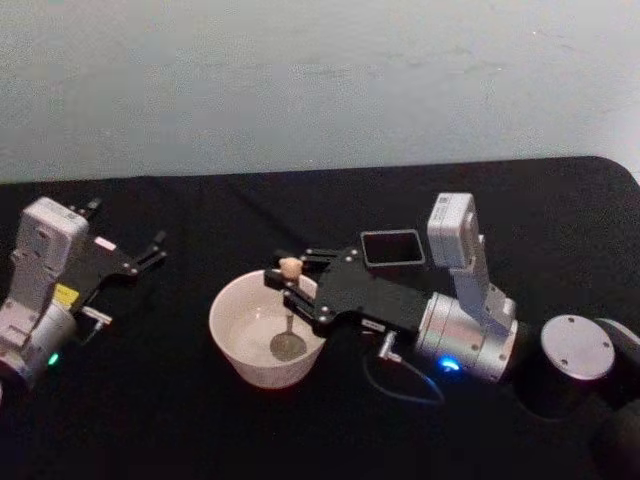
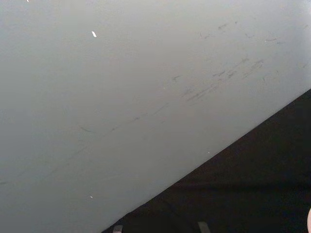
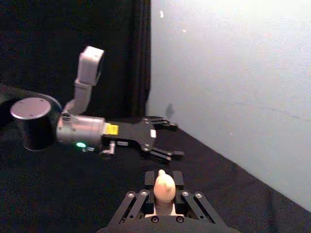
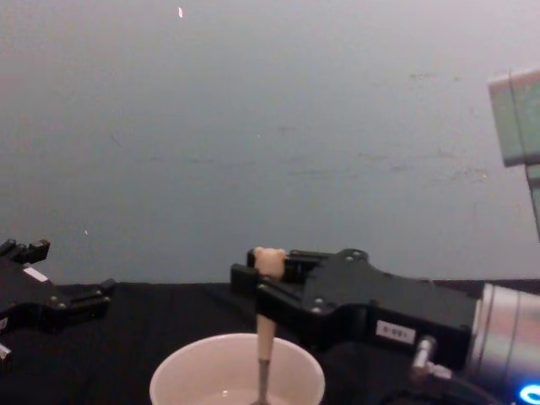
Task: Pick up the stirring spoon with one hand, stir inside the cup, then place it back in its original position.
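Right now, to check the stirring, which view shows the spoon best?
Head view: the spoon shows whole, its bowl down inside the cup, gripped by the right gripper. Chest view shows handle and neck; right wrist view, the bear-head top.

Black-covered table [image 1: 150, 420] carries the cream cup [image 1: 250, 365] and the dark grey holder [image 1: 392, 248]
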